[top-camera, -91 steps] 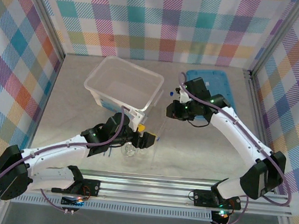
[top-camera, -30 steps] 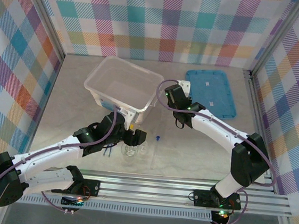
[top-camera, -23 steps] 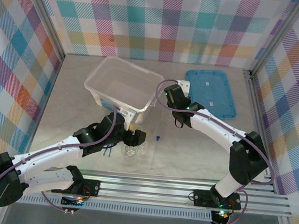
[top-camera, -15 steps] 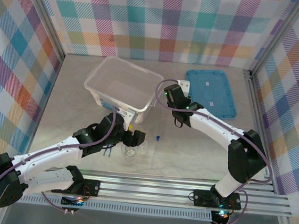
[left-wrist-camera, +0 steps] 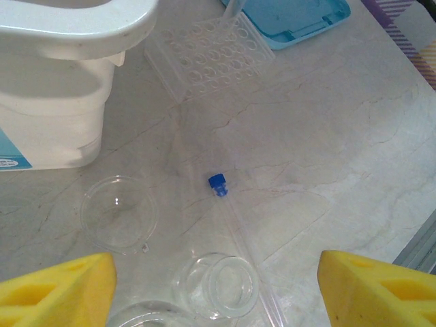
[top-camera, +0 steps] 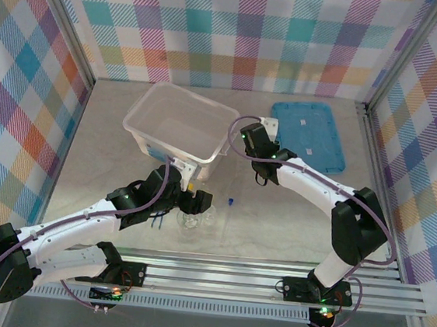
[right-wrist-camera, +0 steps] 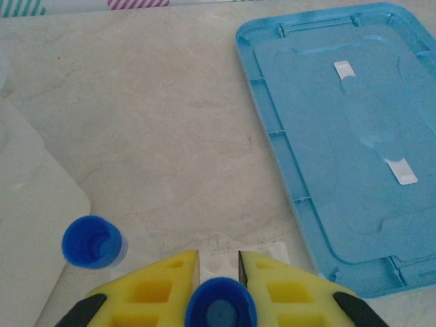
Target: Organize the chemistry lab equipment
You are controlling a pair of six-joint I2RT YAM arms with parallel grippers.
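Beside the box (top-camera: 177,124) corner, R hand (right-wrist-camera: 219,266) is clamped on a blue-capped tube (right-wrist-camera: 220,310), near a clear rack (left-wrist-camera: 208,58). L hand (left-wrist-camera: 218,291) hangs spread wide, empty, over a glass dish (left-wrist-camera: 119,213) & second tube (left-wrist-camera: 235,228) on the worktop (left-wrist-camera: 327,136).

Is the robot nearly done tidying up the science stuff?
Not nearly. Done: nothing I can spot in the box. In hand: the right gripper pinches a blue-capped tube. Still to do: a second tube, a round dish and a small cup lie on the table under the open left gripper.
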